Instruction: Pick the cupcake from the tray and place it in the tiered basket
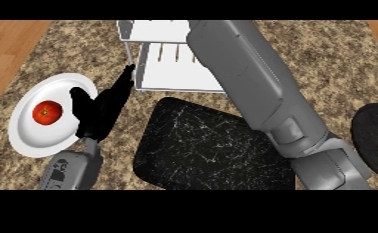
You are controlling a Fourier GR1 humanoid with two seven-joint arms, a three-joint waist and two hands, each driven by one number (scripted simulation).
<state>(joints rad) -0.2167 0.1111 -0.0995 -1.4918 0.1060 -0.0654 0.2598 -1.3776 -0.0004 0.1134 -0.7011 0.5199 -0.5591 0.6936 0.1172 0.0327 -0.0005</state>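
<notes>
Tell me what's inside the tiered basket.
The basket's visible left part shows only bare white shelf. The right forearm covers the rest, so neither the cupcake nor the right hand can be seen.

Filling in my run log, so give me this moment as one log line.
left robot hand: open, by plate | right forearm: over tiered basket, hand hidden | tray: no cupcake visible

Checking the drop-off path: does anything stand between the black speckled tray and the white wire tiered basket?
Nothing visible does: black speckled tray and white wire tiered basket sit close together. Only the grey right forearm crosses above both, hiding the basket's right side. The cupcake and right hand are unseen. The open left hand is left of both.
</notes>
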